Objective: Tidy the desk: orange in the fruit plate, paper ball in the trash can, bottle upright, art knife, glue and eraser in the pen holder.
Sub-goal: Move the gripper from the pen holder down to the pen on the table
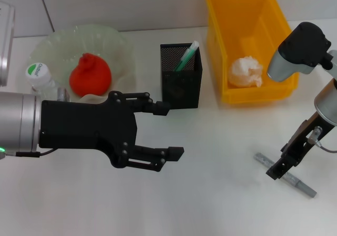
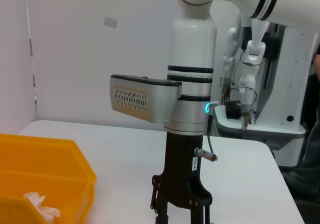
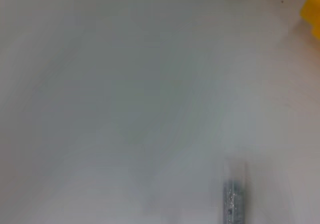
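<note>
Your left gripper (image 1: 169,130) hovers in the lower left of the head view, its two black fingers spread wide and holding nothing, pointing toward the middle of the frame.

Behind it, at upper left, the bottle (image 1: 41,79) with its green-and-white cap stands upright beside the fruit plate (image 1: 113,41). The pale green plate holds the orange (image 1: 90,75).

At upper centre stands the black mesh pen holder (image 1: 181,82), with a green-tipped stick, perhaps the glue (image 1: 187,56), leaning inside it. You cannot see an eraser in any view.

At upper right sits the yellow trash can (image 1: 220,38), with the white paper ball (image 1: 246,71) lying inside it.

At lower right, your right gripper (image 1: 279,169) reaches down to the table, right over the art knife (image 1: 294,181). The knife is a thin grey bar lying flat, its long axis running from upper left to lower right. The fingertips sit at about its middle, slightly toward the upper-left end. They have not closed on it.

The right arm is far nearer the knife than the left. The pen holder lies up and to the left of the knife, well apart from it.
</note>
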